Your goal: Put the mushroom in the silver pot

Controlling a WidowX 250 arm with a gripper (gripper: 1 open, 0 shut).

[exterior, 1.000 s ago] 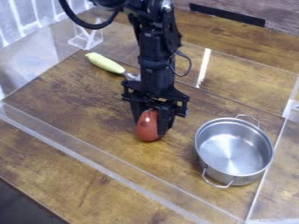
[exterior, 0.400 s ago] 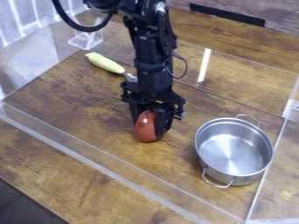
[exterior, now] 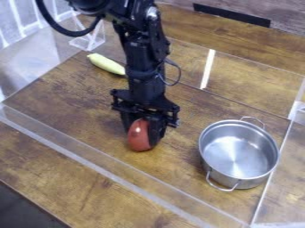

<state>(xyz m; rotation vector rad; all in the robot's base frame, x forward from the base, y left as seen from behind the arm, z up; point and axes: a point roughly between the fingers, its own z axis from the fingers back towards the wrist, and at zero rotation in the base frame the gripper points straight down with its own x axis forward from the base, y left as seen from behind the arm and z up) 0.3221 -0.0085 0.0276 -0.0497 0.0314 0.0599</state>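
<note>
On the wooden table (exterior: 71,107), the mushroom (exterior: 141,136) is pinched between the fingers of the gripper (exterior: 143,132), which is pointed straight down. The silver pot (exterior: 238,152) is seen nearby to its right.

You see the mushroom (exterior: 141,135) — red-brown cap, low over the wooden tabletop, its top hidden. The silver pot (exterior: 238,152) stands upright to its right, apart from it — shiny, two loop handles, nothing inside.
</note>
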